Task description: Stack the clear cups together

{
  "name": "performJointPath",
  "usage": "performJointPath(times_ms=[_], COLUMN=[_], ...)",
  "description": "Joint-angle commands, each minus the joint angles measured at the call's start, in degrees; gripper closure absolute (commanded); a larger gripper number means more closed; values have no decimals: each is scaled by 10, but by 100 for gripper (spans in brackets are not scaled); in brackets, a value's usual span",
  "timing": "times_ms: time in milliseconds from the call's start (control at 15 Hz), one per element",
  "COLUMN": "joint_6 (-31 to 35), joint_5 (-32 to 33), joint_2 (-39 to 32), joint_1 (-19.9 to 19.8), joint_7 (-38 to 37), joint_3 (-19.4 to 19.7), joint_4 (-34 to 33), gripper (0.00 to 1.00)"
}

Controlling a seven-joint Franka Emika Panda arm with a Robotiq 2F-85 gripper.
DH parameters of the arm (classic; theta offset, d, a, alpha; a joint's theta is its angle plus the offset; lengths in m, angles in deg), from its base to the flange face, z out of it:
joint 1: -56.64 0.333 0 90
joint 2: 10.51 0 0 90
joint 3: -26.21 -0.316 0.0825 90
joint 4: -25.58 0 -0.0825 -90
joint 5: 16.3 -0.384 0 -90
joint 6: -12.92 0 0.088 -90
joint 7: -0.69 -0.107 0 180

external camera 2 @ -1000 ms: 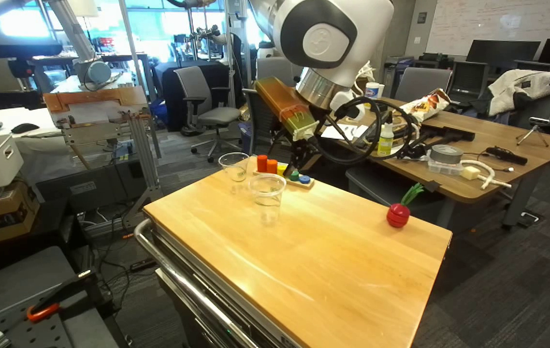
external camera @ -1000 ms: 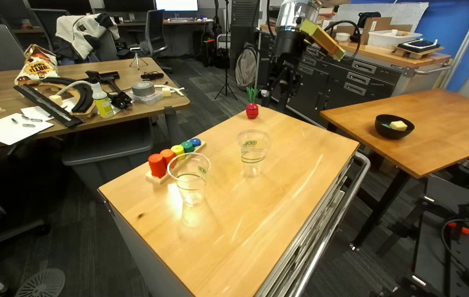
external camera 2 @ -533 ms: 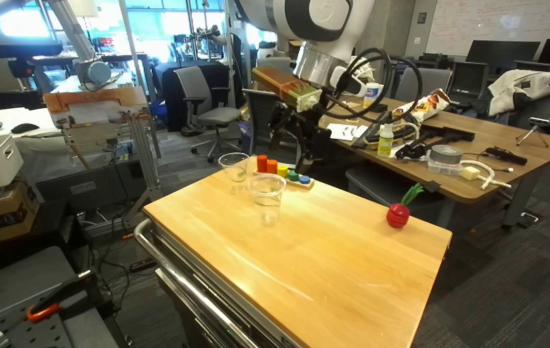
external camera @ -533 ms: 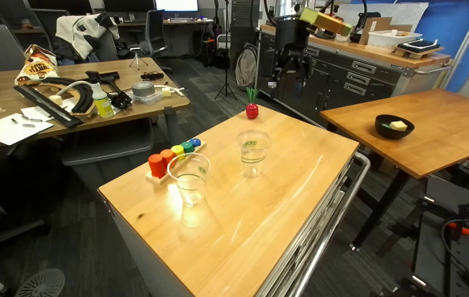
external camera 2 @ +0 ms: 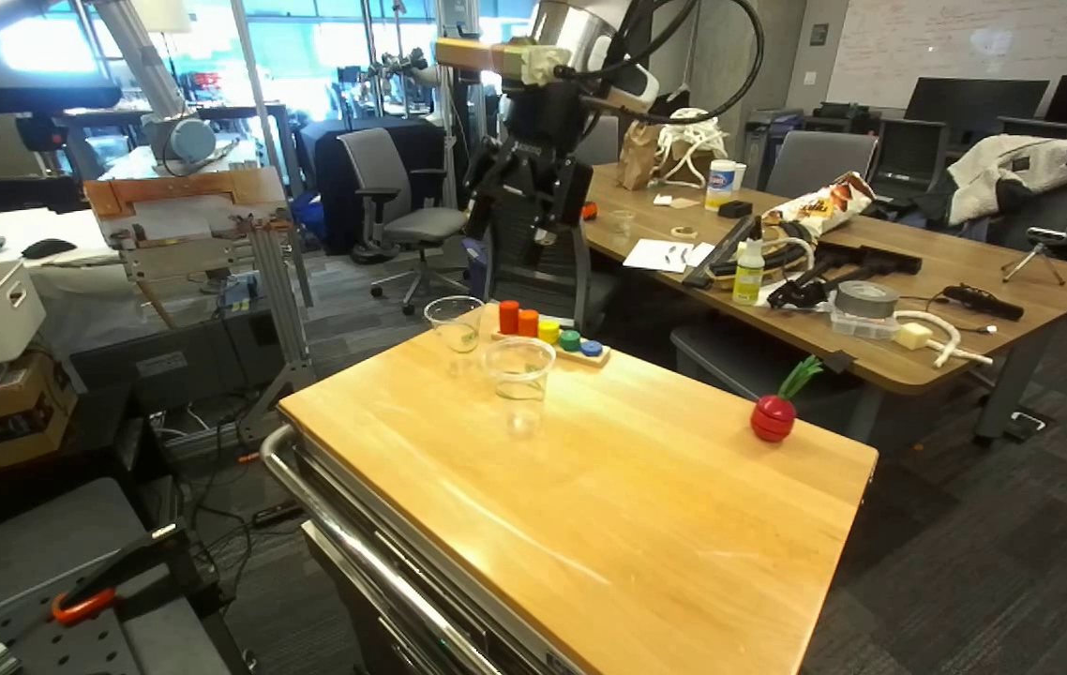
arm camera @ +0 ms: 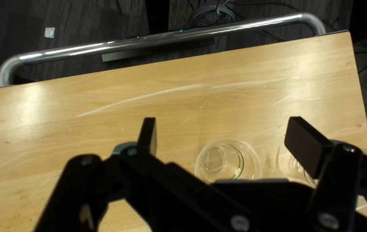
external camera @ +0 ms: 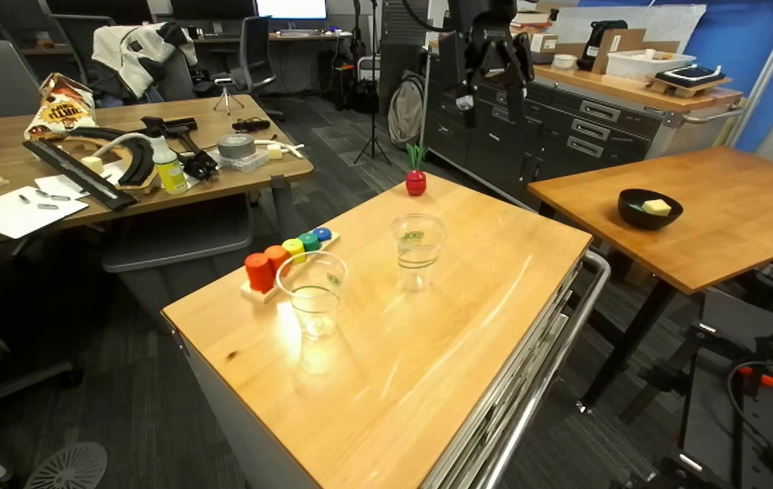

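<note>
One clear cup (external camera: pixel 314 295) stands upright near the red end of the block rack (external camera: pixel 263 297); the outer cup (external camera: pixel 417 253) is upright too, farther out from the rack, with a gap between the two. Gripper (arm camera: pixel 225 138) hangs in the air well apart from both, fingers (arm camera: pixel 303 145) spread wide. Wrist view is badly masked: gripper body covers the lower part of the outer cup, and one finger hides most of the cup by the red end. Arm (external camera 2: pixel 576 28) is cut off by the top edge in an exterior view. Cup walls are hard to read; the wood top (external camera: pixel 441 339) shows straight through and bases merge with their reflections. What reads: round rims, thin green band, small green mark, sides tapering to the base. Rack is a pale wooden strip carrying five rounded blocks (external camera: pixel 293 249): red, orange, yellow, green, blue, tallest at red, lowest at blue. Red toy (external camera: pixel 416 182), round with a leafy green tuft, stands beyond the rack's blue end, toward a corner. Wood is blond, with pale curved scratches (arm camera: pixel 140 97) on the side away from the rack. Tubular metal handle (arm camera: pixel 164 38) runs along the edge opposite the rack, a broad stretch of wood between it and the cups. Rack itself lies close to its own edge.
</note>
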Motion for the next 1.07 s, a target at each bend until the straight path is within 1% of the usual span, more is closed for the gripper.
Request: performJointPath(times_ms=[0,867,1000], joint_6=[-2,-3,3], joint_5=[1,2,8], joint_2=[-1,-2,-23], joint_1=[0,-2,7], joint_7=[0,0,-1], joint_3=[1,2,-4], joint_4=[-2,-2,-37], gripper=[0,0,0])
